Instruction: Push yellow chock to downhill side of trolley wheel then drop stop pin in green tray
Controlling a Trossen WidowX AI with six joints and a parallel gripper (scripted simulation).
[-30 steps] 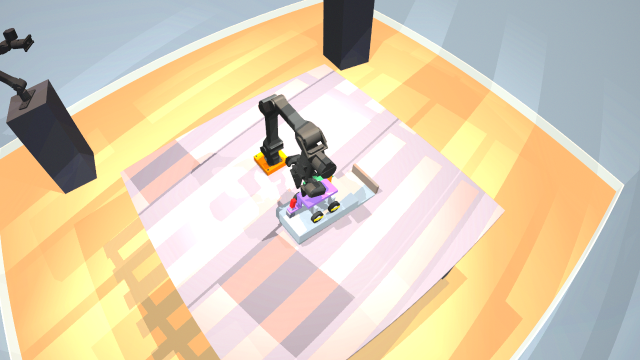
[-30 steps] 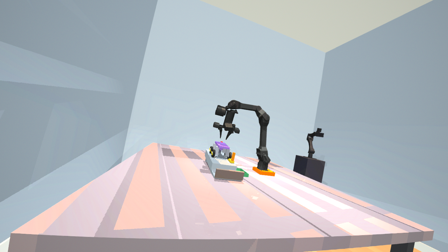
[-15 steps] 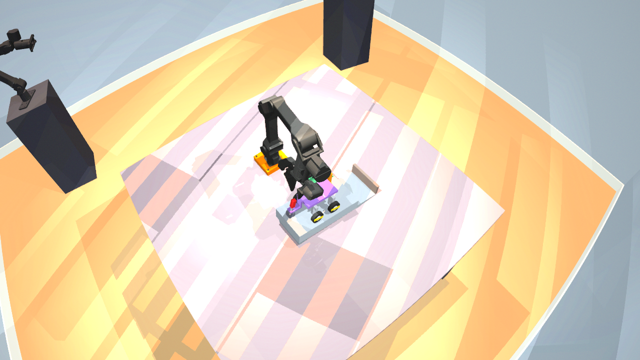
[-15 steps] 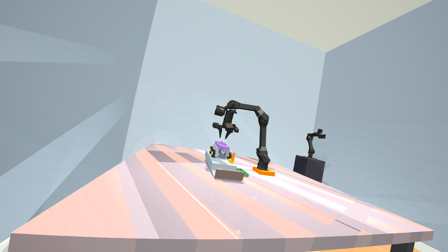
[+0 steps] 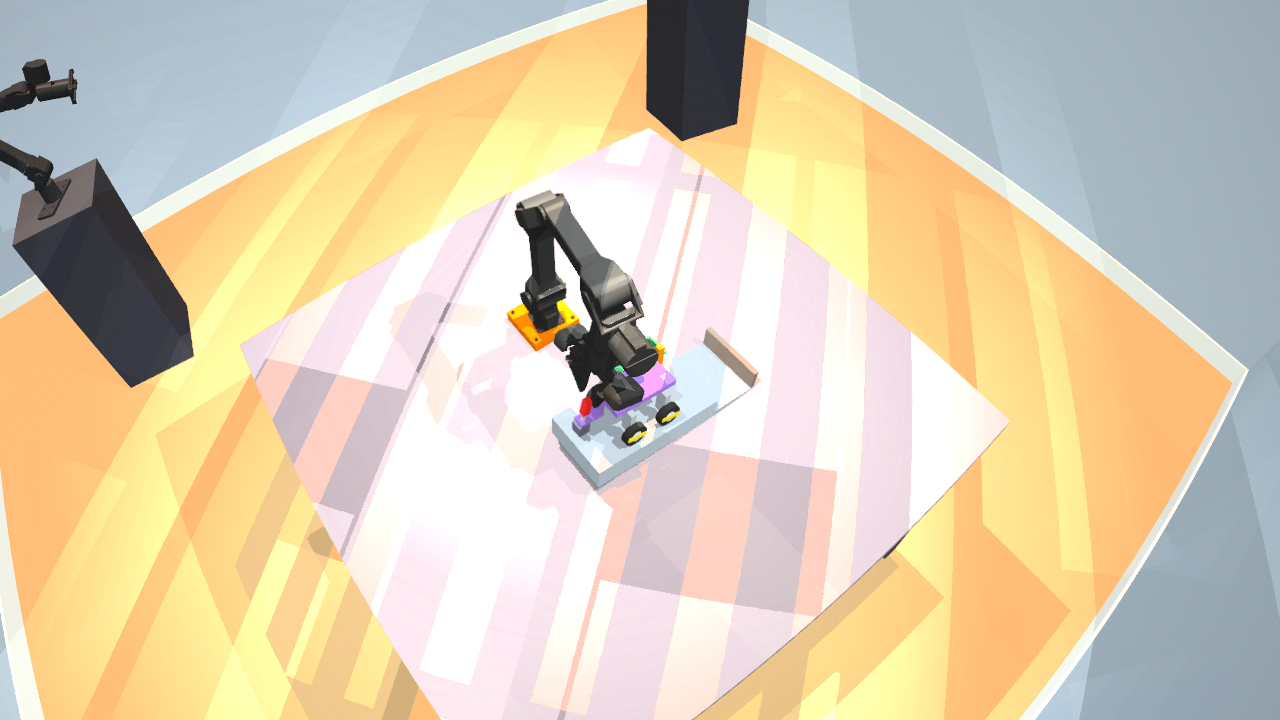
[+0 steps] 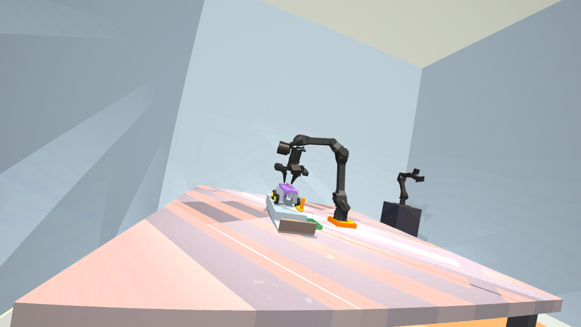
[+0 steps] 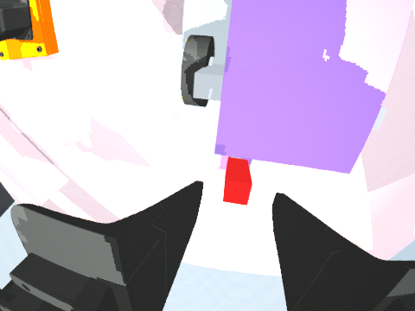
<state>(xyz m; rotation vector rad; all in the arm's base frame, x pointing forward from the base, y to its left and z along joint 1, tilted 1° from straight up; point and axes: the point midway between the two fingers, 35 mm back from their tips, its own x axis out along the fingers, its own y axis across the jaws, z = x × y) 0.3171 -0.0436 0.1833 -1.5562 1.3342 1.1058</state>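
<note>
My gripper [image 6: 288, 183] [image 7: 238, 193] is partly open and empty, above the trolley's uphill end, its fingertips on either side of the red pin head in the wrist view. The red-headed stop pin [image 5: 585, 406] [image 7: 237, 181] stands at that end. The purple-topped trolley [image 5: 657, 380] [image 6: 288, 188] [image 7: 285, 86] stands on the pale ramp [image 5: 707, 367] [image 6: 284, 211]. The yellow chock [image 5: 660, 351] [image 6: 302, 204], orange handle upright, is at the downhill side of the arm-side lower wheel; contact is too small to tell. The green tray [image 5: 651, 341] [image 6: 314, 223] is beside the ramp, partly hidden.
A brown end board [image 5: 731, 358] [image 6: 297, 226] crosses the ramp's low end. The arm's orange base plate [image 5: 525, 324] [image 6: 352, 225] [image 7: 49, 30] is on the tray's side of the ramp. Dark pillars [image 5: 102, 277] [image 5: 693, 80] stand off the table.
</note>
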